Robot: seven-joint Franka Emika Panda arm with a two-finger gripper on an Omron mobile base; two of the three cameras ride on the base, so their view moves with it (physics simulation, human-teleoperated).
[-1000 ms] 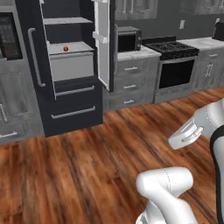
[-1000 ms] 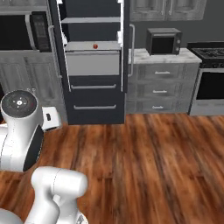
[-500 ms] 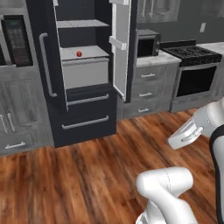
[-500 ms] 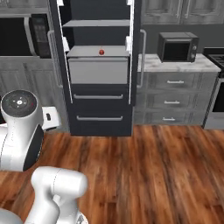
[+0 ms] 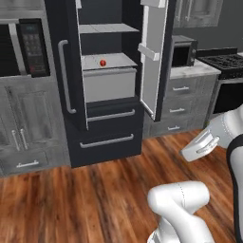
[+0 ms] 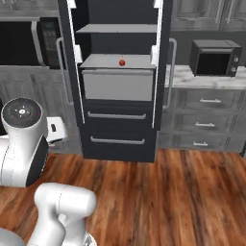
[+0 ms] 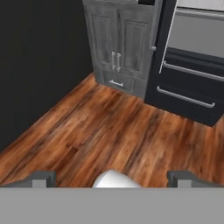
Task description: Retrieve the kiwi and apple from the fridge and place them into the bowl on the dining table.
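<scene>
The base has rolled closer, so the fridge [image 6: 117, 77] looms larger. The apple [image 6: 122, 62] sits on its lower shelf, at twelve o'clock. The gripper [image 7: 111, 177] points floorward, fingers spread. Square up before reaching in.

The arm [image 5: 180, 209] is glossy white, built of rounded, tube-like links with smooth bulging elbows. A dark charcoal band [image 5: 236, 190] runs along one link's edge. One joint ends in a round dark-grey cap [image 6: 21, 113] with a small pale mark at its centre. The tool's two fingertips [image 7: 41, 178] are small, blocky and dark grey.
</scene>
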